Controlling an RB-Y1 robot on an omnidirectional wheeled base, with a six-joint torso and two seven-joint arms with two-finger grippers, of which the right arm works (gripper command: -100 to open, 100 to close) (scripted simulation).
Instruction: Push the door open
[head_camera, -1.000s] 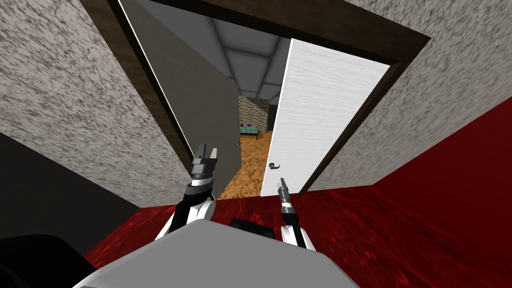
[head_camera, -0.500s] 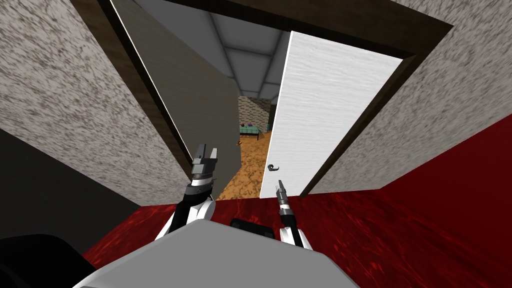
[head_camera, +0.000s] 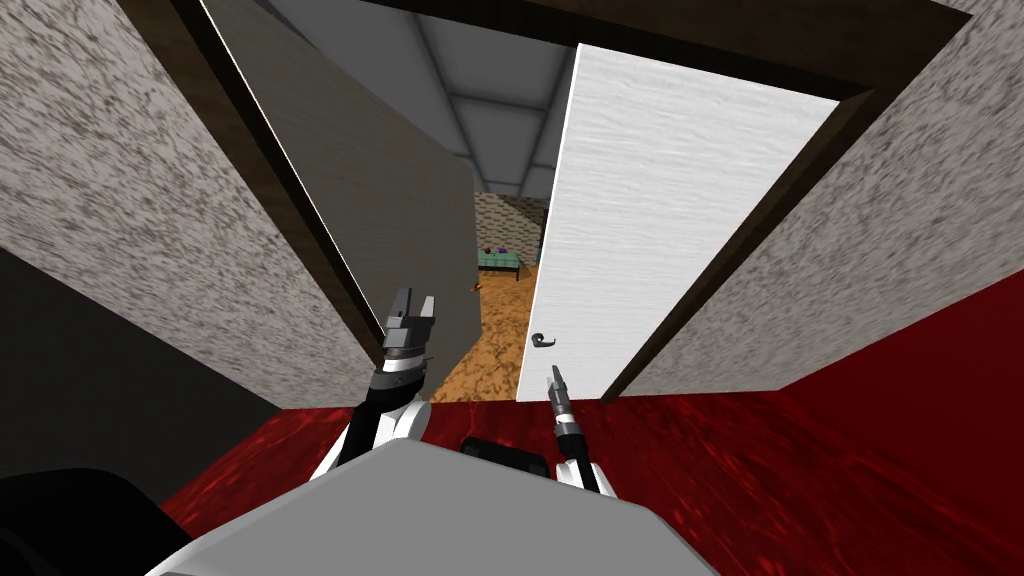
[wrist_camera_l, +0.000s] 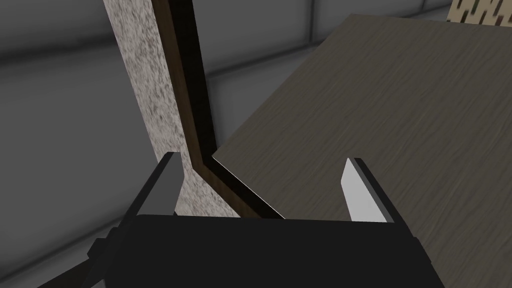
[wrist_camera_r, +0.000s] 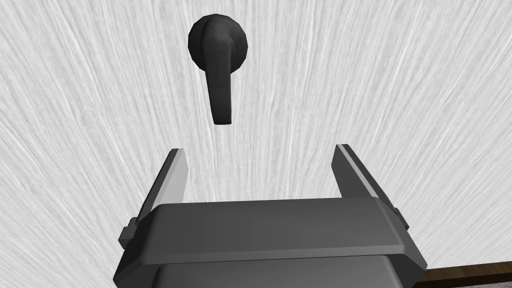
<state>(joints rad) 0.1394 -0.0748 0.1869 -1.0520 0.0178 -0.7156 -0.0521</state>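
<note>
White door (head_camera: 650, 220): ajar in the dark frame (wrist_camera_l: 197, 100), hinged on your right; free edge by the gap.
Right gripper (head_camera: 556, 378): jaws spread, empty, squarely facing the door; the nearer arm, so likely your pusher.
Lever handle (wrist_camera_r: 220, 95): just beyond its tips, long axis pointing back at them.
Left gripper (head_camera: 413, 305): spread, empty, beside the grey-brown panel (wrist_camera_l: 375, 110).

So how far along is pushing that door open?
Partly done: the white door stands ajar, a gap showing orange floor beyond. In hand: the right jaws, open, face it near the dark handle. Left: pushing it wider; contact isn't visible.
</note>
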